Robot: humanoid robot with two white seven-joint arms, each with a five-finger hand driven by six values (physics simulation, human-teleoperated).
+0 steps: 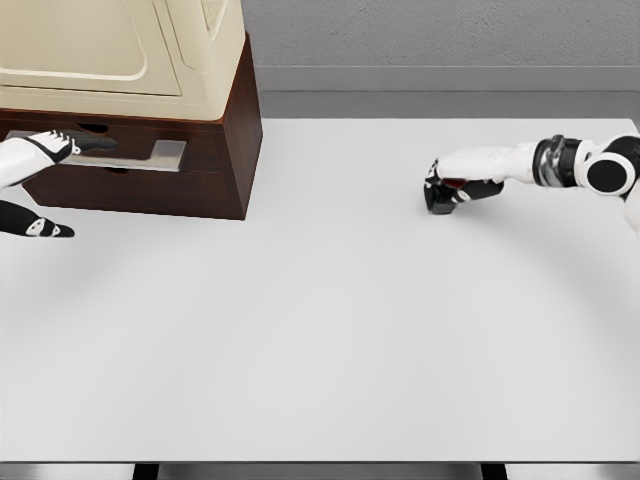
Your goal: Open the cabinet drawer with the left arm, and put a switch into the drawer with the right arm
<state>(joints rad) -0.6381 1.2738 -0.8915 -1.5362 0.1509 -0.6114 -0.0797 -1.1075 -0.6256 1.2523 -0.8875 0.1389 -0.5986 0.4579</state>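
Head view gives us the switch [452, 190], a dark object with a trace of red, lying on the white table [330, 340] well to the right of the cabinet [150, 110]. Our right hand [447, 187] is curled over it, apparently gripping, though the fingers hide the contact. At the cabinet's front the drawer [130, 155] is still shut. Our left hand [55, 148] rests at the drawer's front; we cannot tell its grip.

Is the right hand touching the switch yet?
Touching. Head view: the right hand has its fingers wrapped over the switch on the table, no gap.
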